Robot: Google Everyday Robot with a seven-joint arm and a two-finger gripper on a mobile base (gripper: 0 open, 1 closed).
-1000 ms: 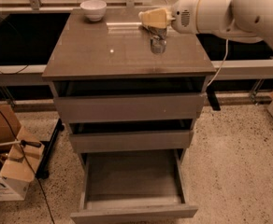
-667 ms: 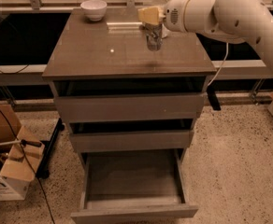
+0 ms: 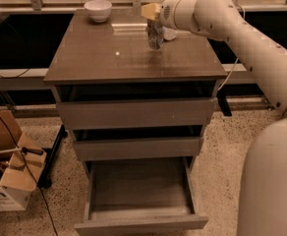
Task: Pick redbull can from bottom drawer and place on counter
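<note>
Speckled floor runs under the scene, with an open cardboard box (image 3: pixel 8 183) low at the far left, well apart from the cabinet. On the counter (image 3: pixel 99 58), a white bowl (image 3: pixel 98 10) sits at the back left corner, close to the rear edge. A broad stretch of bare glossy top lies between the bowl and the redbull can (image 3: pixel 155 35). The can is held upright in the back right part, long axis vertical, base just above the slab, nearer the rear edge than the front and clear of the right edge. The gripper (image 3: pixel 152 13) is directly over the can's top, reaching in from the right on the white arm (image 3: pixel 246 38). It still grips the can. Below, the bottom drawer (image 3: pixel 139 224) is pulled far out toward the camera. The robot's pale body (image 3: pixel 273 186) fills the lower right.
</note>
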